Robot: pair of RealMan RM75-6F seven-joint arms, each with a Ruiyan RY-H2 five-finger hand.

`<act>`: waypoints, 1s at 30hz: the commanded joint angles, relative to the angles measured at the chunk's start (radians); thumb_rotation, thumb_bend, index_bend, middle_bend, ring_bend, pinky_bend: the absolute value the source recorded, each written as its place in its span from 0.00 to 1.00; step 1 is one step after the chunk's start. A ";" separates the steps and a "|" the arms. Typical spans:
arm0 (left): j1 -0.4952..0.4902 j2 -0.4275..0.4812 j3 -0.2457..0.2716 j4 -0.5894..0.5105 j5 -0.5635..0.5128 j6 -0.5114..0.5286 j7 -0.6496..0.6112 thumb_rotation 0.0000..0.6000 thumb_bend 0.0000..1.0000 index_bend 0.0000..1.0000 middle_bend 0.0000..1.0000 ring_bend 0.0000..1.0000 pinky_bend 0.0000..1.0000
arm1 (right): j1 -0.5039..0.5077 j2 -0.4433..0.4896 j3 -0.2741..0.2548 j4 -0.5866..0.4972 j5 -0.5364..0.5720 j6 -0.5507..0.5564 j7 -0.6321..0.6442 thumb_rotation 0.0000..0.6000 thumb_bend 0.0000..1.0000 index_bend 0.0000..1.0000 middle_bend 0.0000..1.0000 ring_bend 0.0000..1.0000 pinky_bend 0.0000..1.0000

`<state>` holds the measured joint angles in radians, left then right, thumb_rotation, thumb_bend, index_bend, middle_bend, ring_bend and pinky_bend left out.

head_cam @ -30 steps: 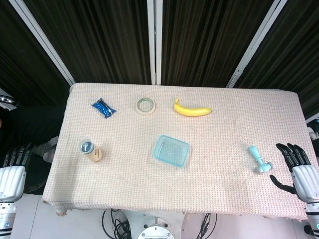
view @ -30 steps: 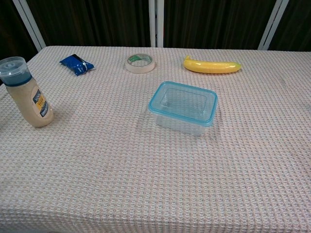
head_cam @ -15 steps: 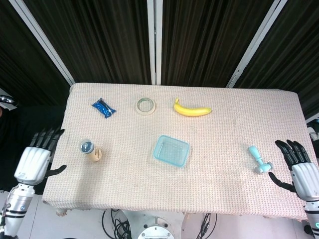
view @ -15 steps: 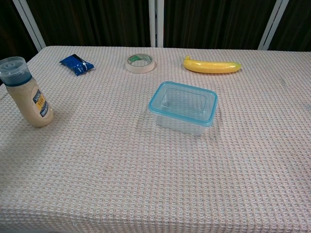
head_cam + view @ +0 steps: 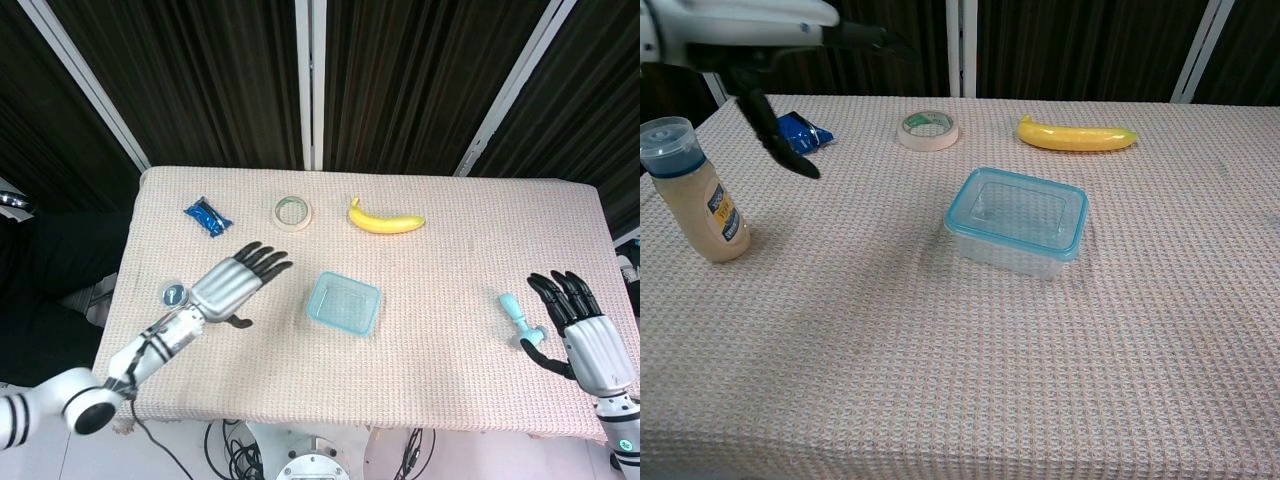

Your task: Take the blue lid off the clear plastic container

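The clear plastic container [image 5: 344,304] [image 5: 1018,224] sits mid-table with its blue lid [image 5: 1017,211] on top. My left hand [image 5: 235,283] [image 5: 770,40] hovers open above the table, left of the container, fingers spread and pointing toward it. My right hand [image 5: 580,328] is open at the table's right edge, far from the container; the chest view does not show it.
A sauce bottle [image 5: 182,303] [image 5: 693,192] lies under the left arm. A blue packet [image 5: 207,216] [image 5: 797,132], tape roll [image 5: 292,211] [image 5: 929,129] and banana [image 5: 384,219] [image 5: 1075,134] line the far side. A light-blue tool [image 5: 517,320] lies by the right hand.
My left hand has swung in from beyond the table's left edge to above the table, near the container. The right hand has shifted slightly inward.
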<state>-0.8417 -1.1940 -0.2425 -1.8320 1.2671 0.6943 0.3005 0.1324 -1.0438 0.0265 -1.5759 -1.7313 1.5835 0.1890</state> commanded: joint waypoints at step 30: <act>-0.546 -0.394 0.152 0.333 -0.865 -0.012 0.273 1.00 0.00 0.00 0.01 0.00 0.10 | 0.017 -0.032 -0.016 0.022 0.013 -0.036 0.015 1.00 0.17 0.00 0.10 0.00 0.00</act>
<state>-1.3843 -1.5854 -0.0916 -1.5010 0.4061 0.6798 0.5732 0.1497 -1.0762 0.0106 -1.5539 -1.7182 1.5475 0.2041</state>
